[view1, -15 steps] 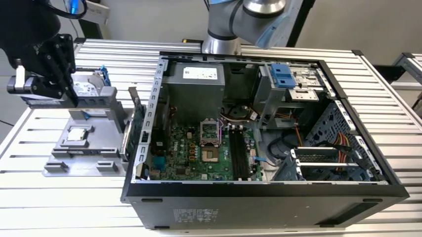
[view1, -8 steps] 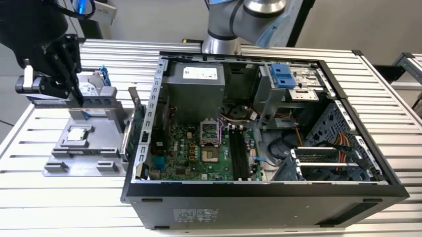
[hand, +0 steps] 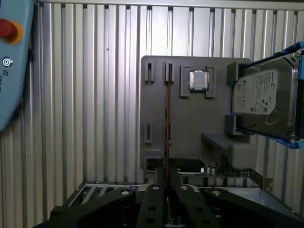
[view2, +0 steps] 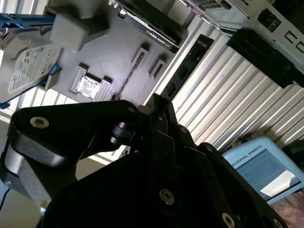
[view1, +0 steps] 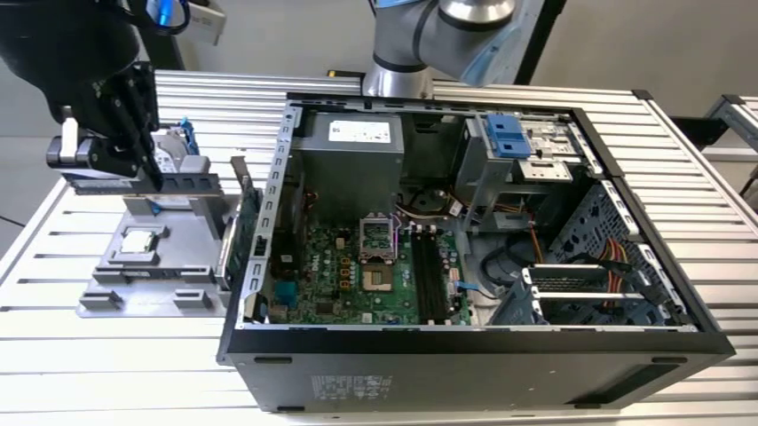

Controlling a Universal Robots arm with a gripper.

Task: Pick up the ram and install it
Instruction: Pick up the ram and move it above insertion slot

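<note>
The ram (hand: 167, 109) is a thin stick held on edge above a grey holder tray (hand: 190, 118); it is also a dark strip (view2: 130, 76) in the second wrist view and a strip under my gripper in the exterior view. My black gripper (view1: 152, 180) hangs above the tray's far end. In both wrist views its fingers are closed on the ram. The open computer case (view1: 474, 342) shows dark memory slots (view1: 429, 275) on its motherboard.
On the tray lie a square silver processor chip (view1: 140, 240) and a hard drive (view1: 177, 151) in a blue bracket. A dark card (view1: 240, 232) stands on edge between tray and case. A pale blue pendant (hand: 9, 71) rests on the ribbed table. The arm's base (view1: 403, 53) stands behind the case.
</note>
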